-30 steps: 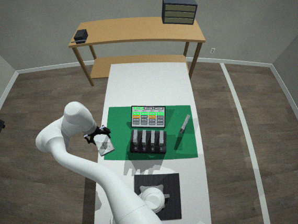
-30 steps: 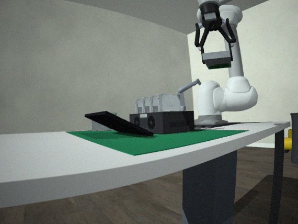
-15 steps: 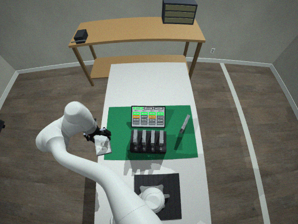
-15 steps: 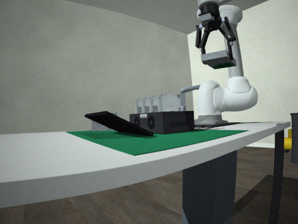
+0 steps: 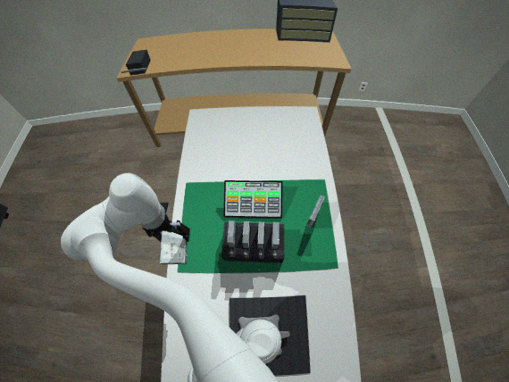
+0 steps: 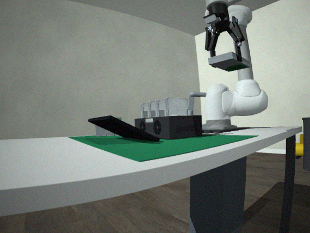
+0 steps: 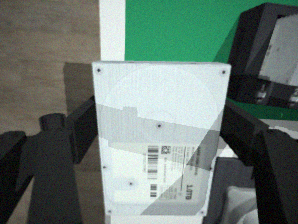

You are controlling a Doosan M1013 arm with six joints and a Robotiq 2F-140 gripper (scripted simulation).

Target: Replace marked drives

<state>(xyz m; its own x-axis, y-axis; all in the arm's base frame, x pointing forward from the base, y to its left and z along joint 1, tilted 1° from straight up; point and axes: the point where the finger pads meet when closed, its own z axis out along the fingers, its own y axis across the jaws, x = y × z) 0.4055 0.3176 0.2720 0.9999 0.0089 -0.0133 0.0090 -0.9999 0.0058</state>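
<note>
The silver rectangular metal drive (image 5: 173,248) (image 6: 229,61) (image 7: 159,100), gripped by its side edges between the black jaws, is best turned connector-down before lowering.

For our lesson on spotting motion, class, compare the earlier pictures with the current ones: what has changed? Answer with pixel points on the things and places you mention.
The gripper (image 5: 175,241) (image 6: 226,55) (image 7: 157,109) has turned, and the drive it holds (image 5: 173,253) (image 6: 223,60) (image 7: 159,100) has swung with it, its near end moving leftward in the top view. Nothing was grasped or released. The dock (image 5: 253,255) (image 6: 185,128) (image 7: 246,55), its four drives and the screen (image 5: 253,213) (image 6: 122,128) stayed put.
</note>
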